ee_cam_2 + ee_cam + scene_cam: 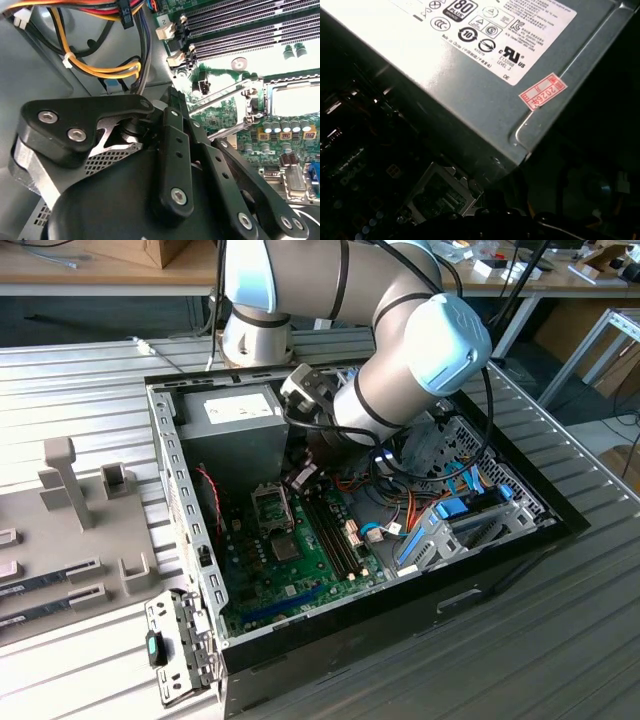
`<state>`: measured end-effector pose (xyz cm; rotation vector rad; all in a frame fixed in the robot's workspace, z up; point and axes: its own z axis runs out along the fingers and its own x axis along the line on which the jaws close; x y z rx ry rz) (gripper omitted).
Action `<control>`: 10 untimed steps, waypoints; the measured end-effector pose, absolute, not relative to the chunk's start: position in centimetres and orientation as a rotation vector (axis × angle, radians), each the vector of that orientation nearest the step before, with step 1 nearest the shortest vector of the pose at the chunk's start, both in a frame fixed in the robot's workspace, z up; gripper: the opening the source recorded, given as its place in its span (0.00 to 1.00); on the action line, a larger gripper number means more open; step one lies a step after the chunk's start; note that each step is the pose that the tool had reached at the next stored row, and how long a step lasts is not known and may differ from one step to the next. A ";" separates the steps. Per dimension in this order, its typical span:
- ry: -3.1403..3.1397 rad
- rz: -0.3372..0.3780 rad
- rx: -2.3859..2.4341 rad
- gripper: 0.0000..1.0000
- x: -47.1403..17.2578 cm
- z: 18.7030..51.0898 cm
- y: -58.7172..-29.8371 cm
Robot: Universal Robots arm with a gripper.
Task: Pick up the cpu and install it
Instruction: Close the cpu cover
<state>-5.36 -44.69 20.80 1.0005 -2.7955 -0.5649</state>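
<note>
My gripper [303,478] hangs inside the open computer case [180,490], low over the green motherboard [300,560]. It is just beside the processor socket [270,502], on the exterior view's right of it. In the second wrist view the gripper's black linkage [175,150] fills the foreground. Beyond it lies the socket [292,97] with its silver levers [220,97] swung up and glare across its middle. The socket's metal frame [440,195] lies below the power-supply box in the first wrist view. The cpu is hidden from me.
The grey power-supply box [235,415] [485,65] stands close behind the gripper. Long dark memory slots [335,530] [240,25] run alongside. Orange, yellow and black cables [95,65] hang near the wrist. A blue drive cage [450,525] sits at the exterior view's right, a grey fixture plate [70,510] at its left.
</note>
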 end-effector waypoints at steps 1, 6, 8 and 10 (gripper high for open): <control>-2.793 -0.568 1.005 0.11 -5.4 20.8 -44.7; -2.785 -0.583 1.024 0.11 -5.4 21.2 -44.8; -2.783 -0.589 1.029 0.11 -5.4 21.4 -44.8; -2.780 -0.600 1.036 0.11 -5.4 21.5 -44.9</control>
